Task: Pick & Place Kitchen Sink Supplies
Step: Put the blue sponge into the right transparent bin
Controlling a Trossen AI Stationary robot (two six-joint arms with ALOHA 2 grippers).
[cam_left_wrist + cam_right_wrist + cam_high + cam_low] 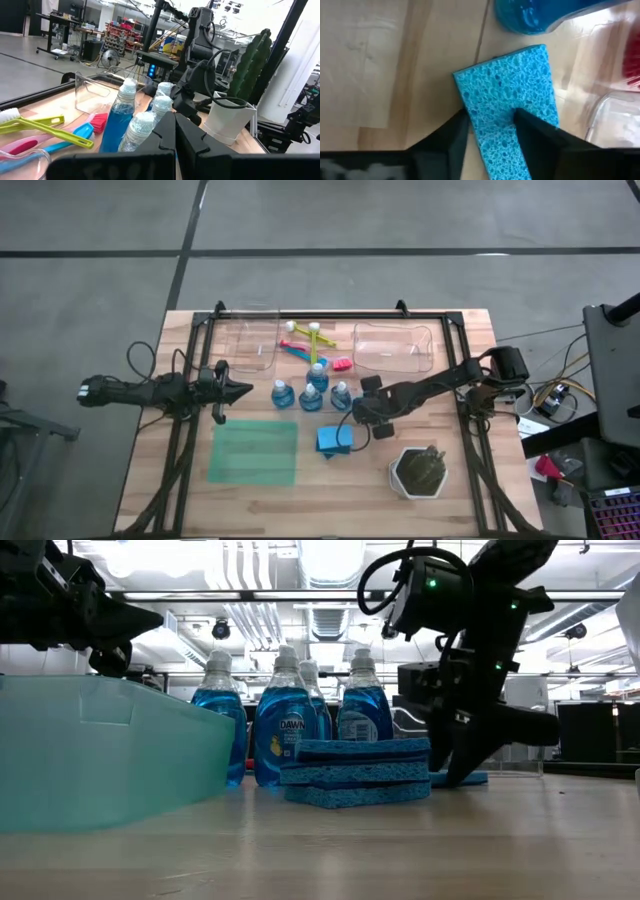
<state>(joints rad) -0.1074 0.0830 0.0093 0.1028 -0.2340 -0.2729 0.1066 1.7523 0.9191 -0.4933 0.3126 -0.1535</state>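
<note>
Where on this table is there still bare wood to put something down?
Bare wood lies between the green mat and the plant pot, and along the table's left edge. The middle is crowded: bottles, sponges, brushes and the right pincer.

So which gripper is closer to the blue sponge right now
Right. The right gripper is down at the blue sponge, a finger on each side in its wrist view. The left gripper is shut, away beyond the bottles.

From overhead we look straight down on the whole bench (150, 420). At bench height we face level across it, close behind the stacked sponges (355, 770) and bottles (285, 720). The left wrist view shares those bottles; the right wrist view sits very near one sponge.
</note>
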